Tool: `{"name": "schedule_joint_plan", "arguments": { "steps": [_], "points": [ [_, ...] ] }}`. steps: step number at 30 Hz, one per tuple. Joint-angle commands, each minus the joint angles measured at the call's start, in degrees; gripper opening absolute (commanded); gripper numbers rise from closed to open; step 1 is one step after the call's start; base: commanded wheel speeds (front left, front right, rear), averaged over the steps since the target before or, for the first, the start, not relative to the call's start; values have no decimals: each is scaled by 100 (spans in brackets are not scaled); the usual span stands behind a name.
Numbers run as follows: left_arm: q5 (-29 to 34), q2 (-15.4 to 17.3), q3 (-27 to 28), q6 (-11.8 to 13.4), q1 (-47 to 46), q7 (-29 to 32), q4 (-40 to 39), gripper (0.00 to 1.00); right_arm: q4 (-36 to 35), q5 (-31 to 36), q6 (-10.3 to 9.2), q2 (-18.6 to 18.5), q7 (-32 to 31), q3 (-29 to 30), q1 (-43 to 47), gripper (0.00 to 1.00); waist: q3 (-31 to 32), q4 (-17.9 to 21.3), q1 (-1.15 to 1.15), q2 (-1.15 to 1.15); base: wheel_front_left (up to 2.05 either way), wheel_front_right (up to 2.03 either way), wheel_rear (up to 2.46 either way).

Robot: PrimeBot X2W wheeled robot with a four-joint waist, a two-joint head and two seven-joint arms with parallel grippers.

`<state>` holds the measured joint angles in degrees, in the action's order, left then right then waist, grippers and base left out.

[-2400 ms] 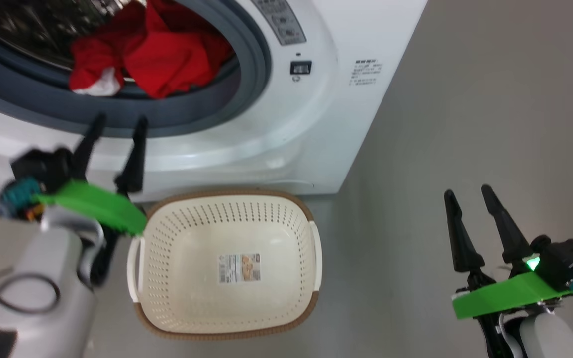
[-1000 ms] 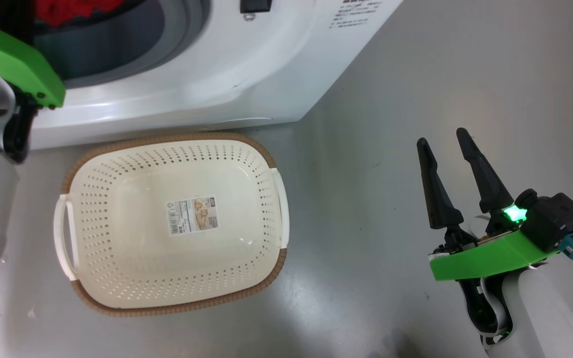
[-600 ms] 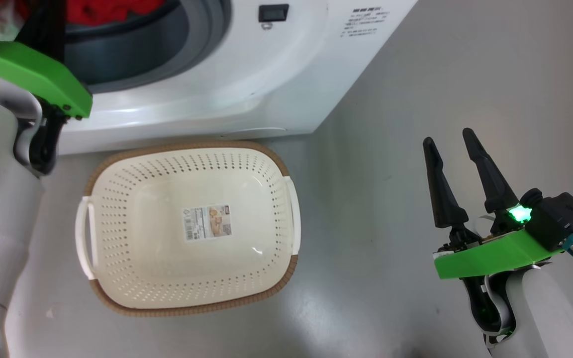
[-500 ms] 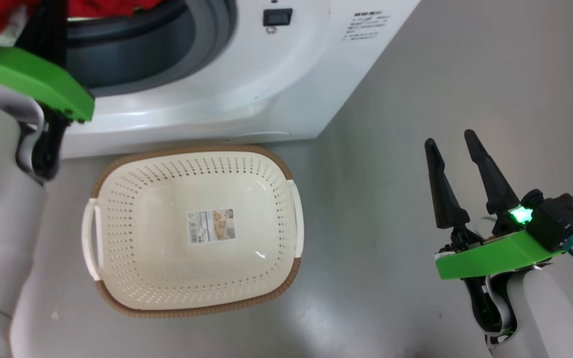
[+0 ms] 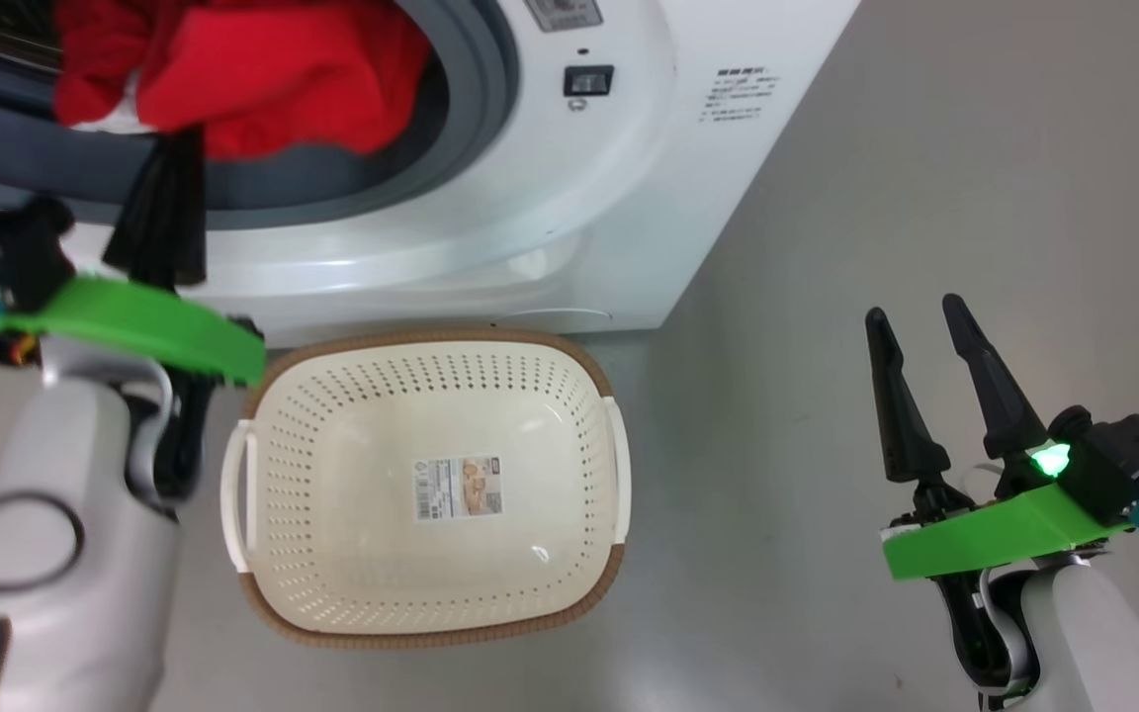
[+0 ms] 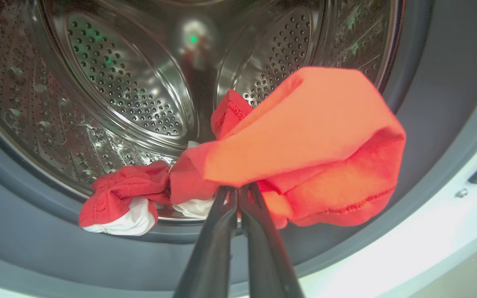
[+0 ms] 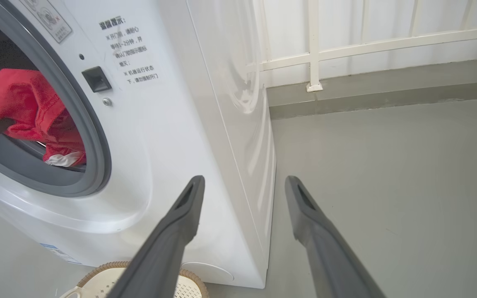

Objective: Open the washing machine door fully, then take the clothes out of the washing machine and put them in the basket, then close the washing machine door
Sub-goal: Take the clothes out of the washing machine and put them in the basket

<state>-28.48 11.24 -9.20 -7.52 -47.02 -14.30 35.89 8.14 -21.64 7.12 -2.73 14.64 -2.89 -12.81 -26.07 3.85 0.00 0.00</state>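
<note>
The left pincer (image 6: 238, 192) pinches a red garment (image 6: 304, 136) at the washing machine's (image 5: 629, 198) mouth, basket (image 5: 431, 346) parked below to catch it; right pincer (image 5: 914, 309) gapes empty.

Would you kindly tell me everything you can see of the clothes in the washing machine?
The clothes are bright red fabric with white parts and stitched hems, crumpled in a bunch. They sit at the mouth of the washing machine, partly in the steel drum and partly over the grey rubber ring. The left gripper is shut on a fold of the largest piece and holds it raised; a smaller red and white part rests at the ring's inner edge.
</note>
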Motion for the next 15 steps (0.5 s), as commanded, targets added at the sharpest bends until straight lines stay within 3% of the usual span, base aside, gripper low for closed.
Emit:
{"name": "schedule_joint_plan", "arguments": {
  "steps": [1,15],
  "points": [
    [158,149,293,4,271,-69,-373,0,-116,34,36,-15,36,-91,134,100,120,-79,0,0,0,0,0],
    [731,-297,1011,4,1736,-70,-2529,0,-116,146,36,-15,36,33,309,100,370,-246,0,0,0,0,0]
  ]
}}
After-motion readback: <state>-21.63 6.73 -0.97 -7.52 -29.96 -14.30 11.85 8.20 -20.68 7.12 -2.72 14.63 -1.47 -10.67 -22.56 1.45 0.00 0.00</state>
